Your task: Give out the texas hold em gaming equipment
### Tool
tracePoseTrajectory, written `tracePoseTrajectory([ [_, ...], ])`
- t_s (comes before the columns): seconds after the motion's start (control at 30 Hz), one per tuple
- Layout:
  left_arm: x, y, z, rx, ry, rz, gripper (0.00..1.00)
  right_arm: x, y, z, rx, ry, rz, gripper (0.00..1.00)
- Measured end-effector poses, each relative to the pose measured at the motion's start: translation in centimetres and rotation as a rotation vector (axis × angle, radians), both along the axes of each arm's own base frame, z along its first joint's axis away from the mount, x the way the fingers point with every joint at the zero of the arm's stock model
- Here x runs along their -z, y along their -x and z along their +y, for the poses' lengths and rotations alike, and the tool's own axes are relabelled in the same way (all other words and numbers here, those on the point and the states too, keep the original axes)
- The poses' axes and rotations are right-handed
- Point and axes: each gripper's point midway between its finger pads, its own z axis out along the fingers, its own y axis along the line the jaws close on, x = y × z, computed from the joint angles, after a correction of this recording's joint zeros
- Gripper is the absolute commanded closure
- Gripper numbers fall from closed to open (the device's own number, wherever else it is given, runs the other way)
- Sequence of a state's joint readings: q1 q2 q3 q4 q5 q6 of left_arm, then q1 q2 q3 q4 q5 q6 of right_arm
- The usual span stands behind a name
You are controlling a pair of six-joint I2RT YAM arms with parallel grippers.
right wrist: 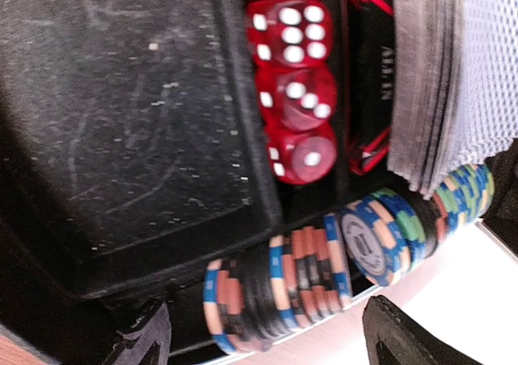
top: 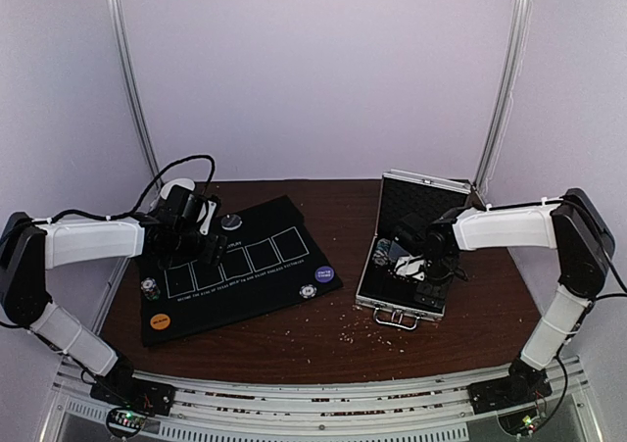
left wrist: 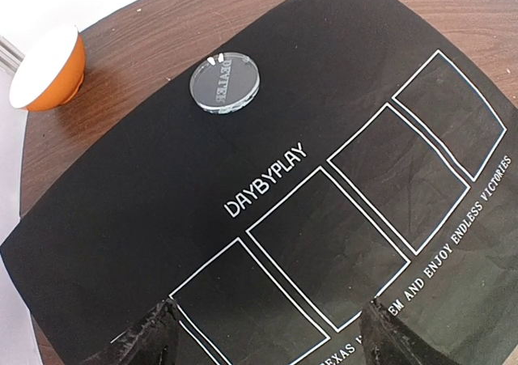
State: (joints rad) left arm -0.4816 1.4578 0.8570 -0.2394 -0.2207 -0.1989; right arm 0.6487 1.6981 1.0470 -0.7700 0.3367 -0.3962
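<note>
The left gripper (left wrist: 267, 345) stood open and empty over the black mat (left wrist: 113, 219), with the grey button disc (left wrist: 226, 82) lying farther on it. The right gripper (right wrist: 267, 341) was open above the poker chips (right wrist: 316, 272) in the case (right wrist: 121, 98), beside the playing cards (right wrist: 429, 74).

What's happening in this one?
The right gripper, open, is down inside the aluminium case over a row of striped poker chips, beside red dice and a deck of cards, holding nothing. The left gripper hovers open and empty above the black mat. On the mat: a grey dealer button, an orange disc, a purple disc and two small chip stacks. No cards show on it.
</note>
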Motion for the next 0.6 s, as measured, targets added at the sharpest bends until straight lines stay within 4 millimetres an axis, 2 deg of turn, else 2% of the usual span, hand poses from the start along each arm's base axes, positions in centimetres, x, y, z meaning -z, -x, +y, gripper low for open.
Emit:
tracePoseTrajectory([
  [0.47, 0.0, 0.0, 0.0, 0.001, 0.000, 0.001, 0.20, 0.9, 0.3, 0.3, -0.004, -0.001, 0.041, 0.19],
  [0.6, 0.0, 0.0, 0.0, 0.001, 0.000, 0.002, 0.20, 1.1, 0.1, 0.4, -0.022, 0.003, 0.048, 0.26],
])
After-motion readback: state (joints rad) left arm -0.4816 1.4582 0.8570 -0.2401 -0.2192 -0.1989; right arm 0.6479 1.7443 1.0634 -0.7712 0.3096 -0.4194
